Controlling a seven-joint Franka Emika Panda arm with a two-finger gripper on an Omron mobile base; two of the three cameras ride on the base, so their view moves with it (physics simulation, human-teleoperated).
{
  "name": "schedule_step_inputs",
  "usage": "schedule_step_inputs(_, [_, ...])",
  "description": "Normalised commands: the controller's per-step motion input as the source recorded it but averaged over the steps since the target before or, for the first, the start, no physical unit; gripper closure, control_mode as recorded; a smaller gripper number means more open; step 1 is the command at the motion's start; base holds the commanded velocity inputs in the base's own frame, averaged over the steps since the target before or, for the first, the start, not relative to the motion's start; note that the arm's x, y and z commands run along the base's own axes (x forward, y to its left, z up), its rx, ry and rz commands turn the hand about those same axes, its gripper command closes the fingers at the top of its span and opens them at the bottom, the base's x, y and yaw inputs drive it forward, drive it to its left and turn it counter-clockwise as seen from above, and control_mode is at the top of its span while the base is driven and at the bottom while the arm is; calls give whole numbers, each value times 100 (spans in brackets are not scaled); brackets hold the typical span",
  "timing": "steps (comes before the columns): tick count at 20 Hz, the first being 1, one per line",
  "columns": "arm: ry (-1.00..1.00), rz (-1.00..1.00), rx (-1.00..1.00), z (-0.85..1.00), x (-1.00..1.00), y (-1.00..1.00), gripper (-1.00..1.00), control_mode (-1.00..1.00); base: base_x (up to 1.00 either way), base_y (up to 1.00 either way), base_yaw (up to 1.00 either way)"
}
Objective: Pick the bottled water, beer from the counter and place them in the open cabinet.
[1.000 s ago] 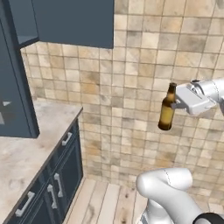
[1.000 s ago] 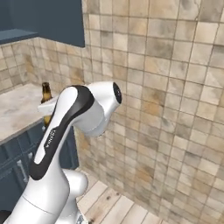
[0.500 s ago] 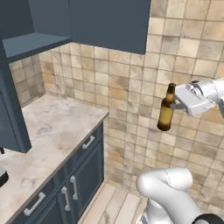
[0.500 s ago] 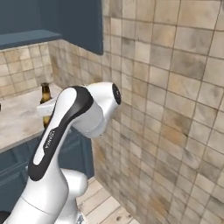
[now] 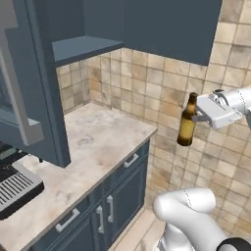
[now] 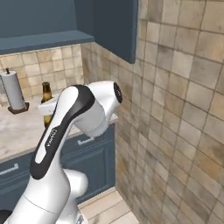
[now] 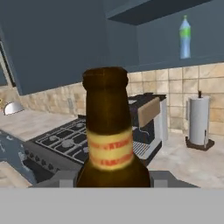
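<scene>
Beer (image 5: 187, 121) was held upright in the pincer (image 5: 197, 117), neck up, long axis vertical, pinched at the body w/ the jaws pressed against its sides. It hung in mid-air over the floor, off the end of the tabletop (image 5: 93, 147), well apart from the stone edge and in front of the tiled wall. In the hand view the bottle's cap and yellowish label sat right against the lens, so the grip looked high on the body.

Bottled water (image 7: 185, 37) stood upright inside the open cabinet (image 5: 78, 46), on its blue-grey shelf, green cap up. So, judging by that, half the job was done and beer was the item left.

Key relation: the shelf lay up and to the arm's left of the bottle, higher than the cap, w/ the tall slab door (image 5: 29, 83) swung out on the near side. In the hand view the shelf opening sat ahead and above, w/ the water toward the right of it. Next move likely needs lift, then travel toward the shelf, keeping the bottle vertical and setting it down beside the water, not into it.

Coffee machine (image 7: 146, 127), stove (image 7: 70, 144) and paper towel roll (image 7: 199, 120) stood on the tabletop below the cabinet, approx under the path.
</scene>
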Motion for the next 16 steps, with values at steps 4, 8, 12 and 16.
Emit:
schedule_step_inputs(4, [0,0,0,0,0,0,100,100,77,-3,46])
schedule_step_inputs(8, [0,0,0,0,0,0,100,100,58,18,45])
schedule_step_inputs(12, [0,0,0,0,0,0,100,100,7,66,32])
schedule_step_inputs(16, [0,0,0,0,0,0,100,100,0,55,28])
